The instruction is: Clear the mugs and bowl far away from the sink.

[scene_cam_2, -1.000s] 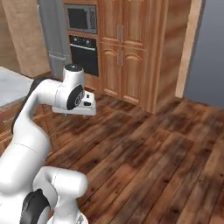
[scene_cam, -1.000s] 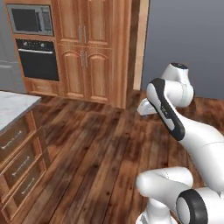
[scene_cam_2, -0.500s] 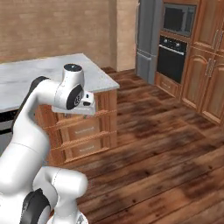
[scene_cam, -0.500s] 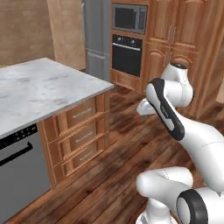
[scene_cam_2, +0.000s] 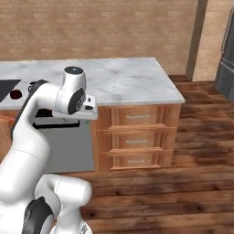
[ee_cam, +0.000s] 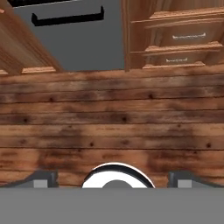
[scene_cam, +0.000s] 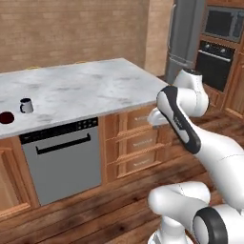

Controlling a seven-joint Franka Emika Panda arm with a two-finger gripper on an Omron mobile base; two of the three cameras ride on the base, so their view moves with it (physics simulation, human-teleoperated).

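A small dark red bowl (scene_cam: 5, 117) stands on the marble island counter (scene_cam: 86, 88) near its left end; it shows again as the maroon bowl (scene_cam_2: 16, 94) beside a black corner of the sink (scene_cam_2: 6, 88). A grey mug (scene_cam: 26, 105) stands just right of it. The bowl is in view. My gripper (ee_cam: 113, 178) is open with nothing in it, its fingertips (ee_cam: 41, 178) wide apart over the wooden floor. The hand (scene_cam: 155, 116) hangs in front of the island's drawers, well right of the mug and bowl and below counter height.
A grey dishwasher (scene_cam: 62, 157) sits under the counter, with wooden drawers (scene_cam: 138, 143) to its right. A fridge (scene_cam: 183, 35), oven (scene_cam: 214, 62) and microwave stand at the far right. Open wooden floor (scene_cam_2: 183, 183) lies in front of the island.
The whole picture has swung: the base turned from the wooden cabinets and oven toward the marble island, bringing the counter, mug, bowl and dishwasher into view. The arm's pose looks the same.
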